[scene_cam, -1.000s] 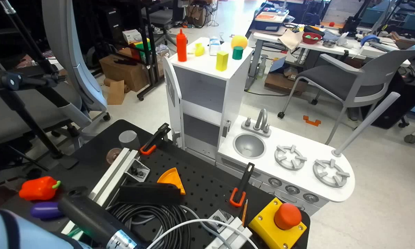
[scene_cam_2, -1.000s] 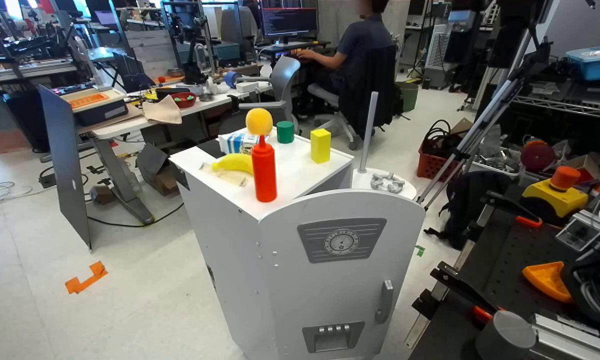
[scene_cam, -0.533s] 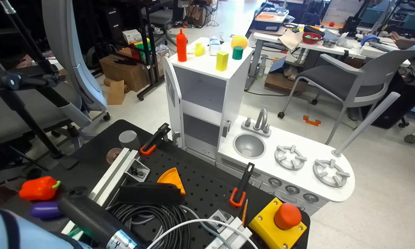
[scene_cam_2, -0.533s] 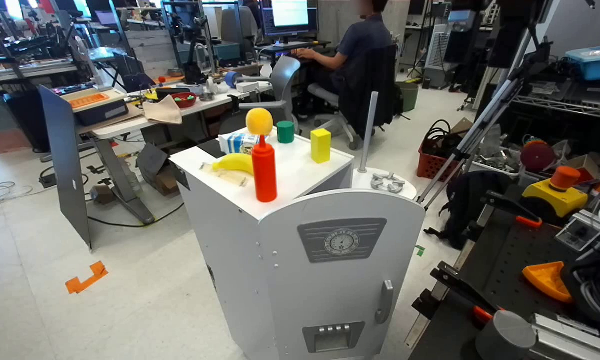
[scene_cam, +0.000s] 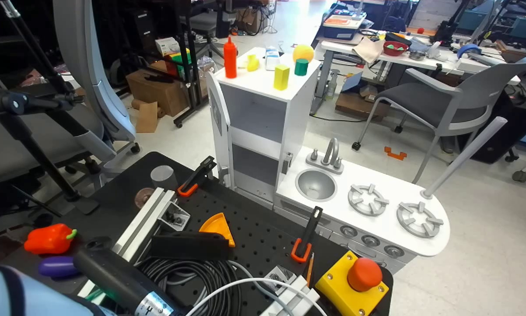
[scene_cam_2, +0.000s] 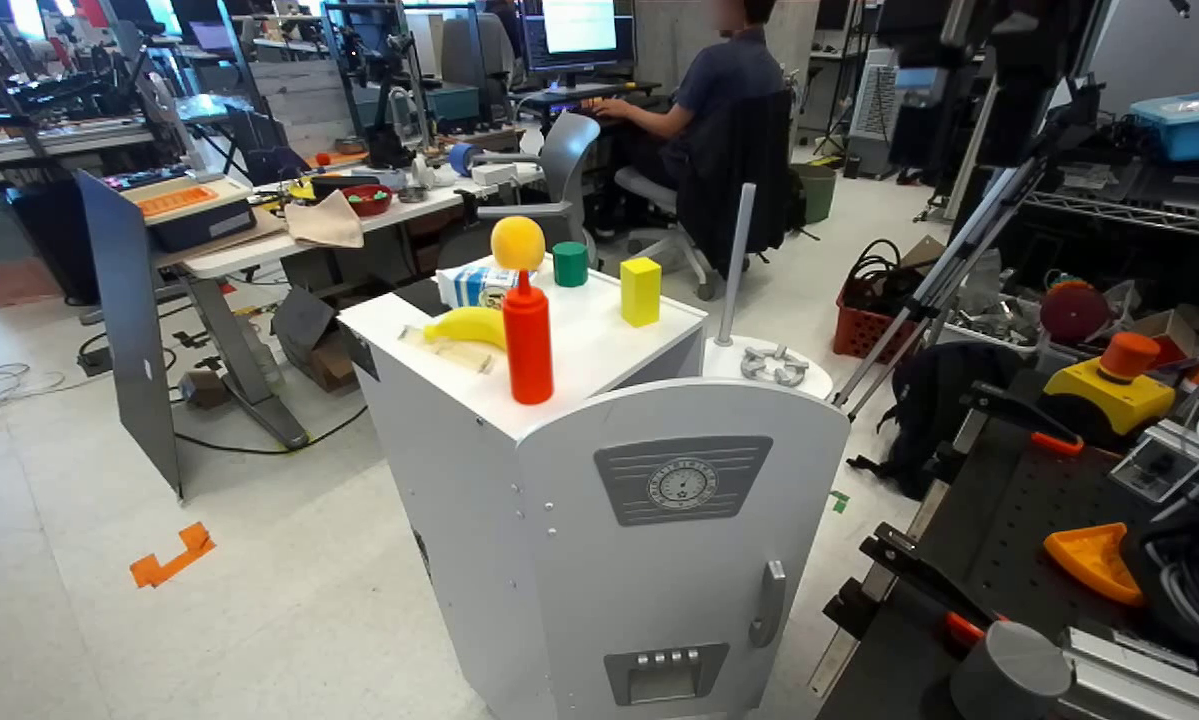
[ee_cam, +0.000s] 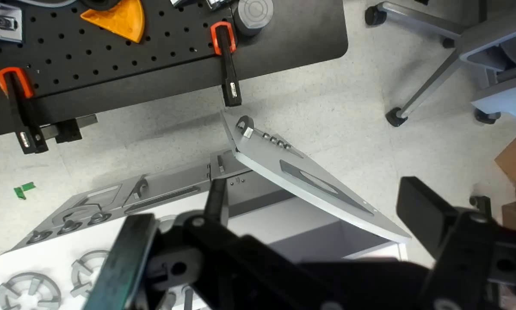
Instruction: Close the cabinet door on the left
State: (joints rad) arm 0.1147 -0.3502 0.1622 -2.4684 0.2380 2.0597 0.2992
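Cabinet door (scene_cam_2: 684, 570) standing open on the cabinet (scene_cam: 298, 116), gripper (ee_cam: 275, 224) spread wide.
The door juts from the cabinet's edge, baring the inside; in the wrist view it appears between the parted fingers (ee_cam: 421, 211), how near being hard to judge. On the cabinet's top are a red bottle (scene_cam_2: 530, 352), yellow block (scene_cam_2: 640, 293) and green cylinder (scene_cam_2: 570, 265); beside it, the low white counter (scene_cam: 339, 208), and near the door, a black table (ee_cam: 288, 62).

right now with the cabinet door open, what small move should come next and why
I'd probably bring the tool to the outer face of the door, by the handle, ready to push. The door stands open, baring the inside of the cabinet, and the tool, open wide, is apart from the door.
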